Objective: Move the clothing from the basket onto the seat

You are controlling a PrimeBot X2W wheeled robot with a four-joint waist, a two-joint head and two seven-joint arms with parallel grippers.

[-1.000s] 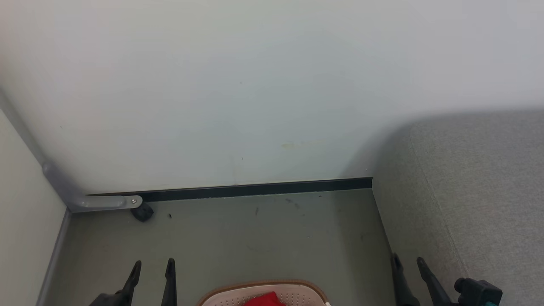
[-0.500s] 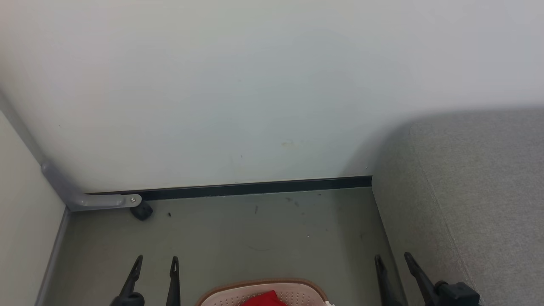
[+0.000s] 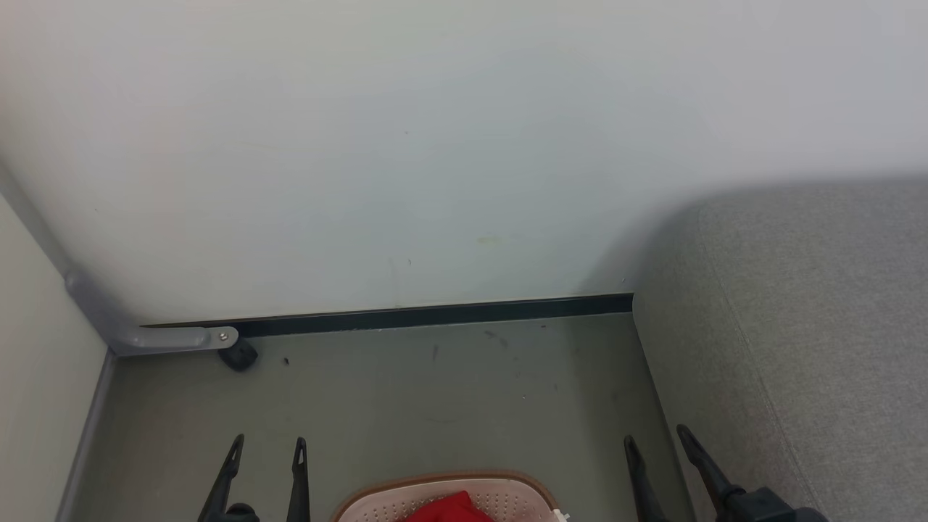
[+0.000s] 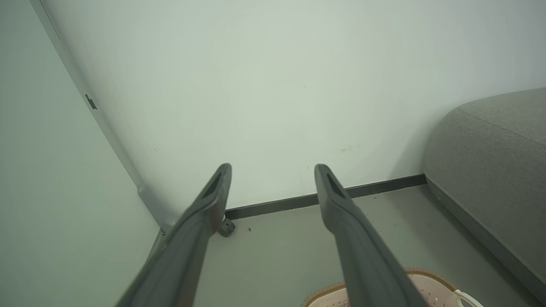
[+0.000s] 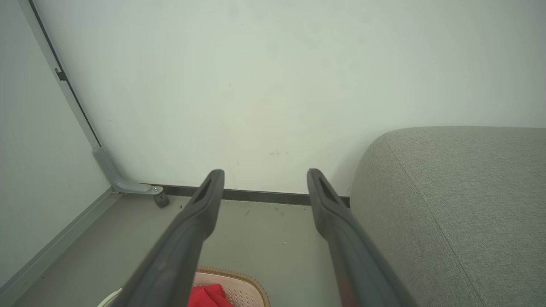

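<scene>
1. Because the bright red soft clothing [image 3: 449,507] is limp fabric, it should weigh little, sag and drape; pinching a raised fold at the top of the heap looks the safest hold.
2. It lies bunched inside the round cream perforated plastic basket [image 3: 507,494] with a brown rim, on the floor [image 3: 435,391] beside the large grey woven seat [image 3: 812,326].
3. Both the left gripper [image 3: 269,439] and the right gripper [image 3: 656,434] stand spread wide and empty, either side of the basket.

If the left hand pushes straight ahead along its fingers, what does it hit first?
Probably the pale painted wall, just above the dark skirting strip; the open left hand has nothing in that line before it. Depth is unclear.
</scene>
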